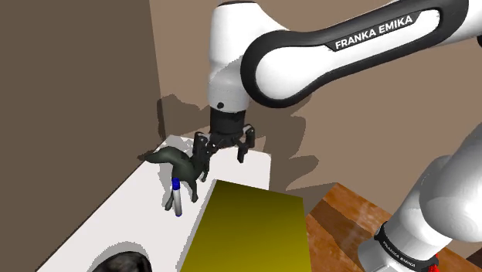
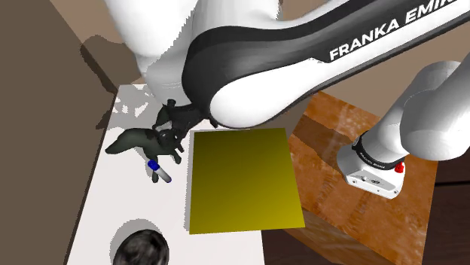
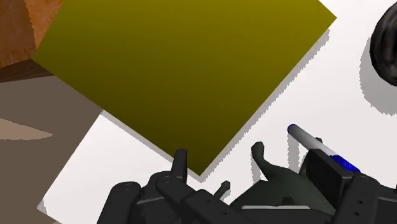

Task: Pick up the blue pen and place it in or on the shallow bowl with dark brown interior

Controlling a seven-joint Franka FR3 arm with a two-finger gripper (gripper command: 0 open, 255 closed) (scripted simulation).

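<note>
**A:** Here's the slim grey pen with blue bands [image 2: 159,172], standing upright on the white table [image 2: 94,214]. It's just beside the dark animal-shaped figurine [image 2: 138,141] and near the edge of the flat olive-yellow slab [image 2: 241,177].

**B:** And the target, the shallow bowl with its dark interior [image 2: 143,247], sits well apart from it, at the second exterior view's lower edge. The pen's not in it yet.

**A:** How does that pen handle, you reckon?

**B:** Light and stiff, I'd say, but round and smooth, so it could roll or slip. Best bet is a pinch across the barrel at mid-length, fingers square to its axis.

**A:** Now the arm. It reaches out over the table, wrist turned down, and the black tool [image 1: 223,148] points at the surface by the figurine.

**B:** Its fingers stand apart, gripping nothing. In the wrist view the figurine lies between them, though I can't tell whether they touch it. The pen sits just past one finger.

**A:** So it looks off target. I'd judge it needs a shift towards the pen before closing.
</note>
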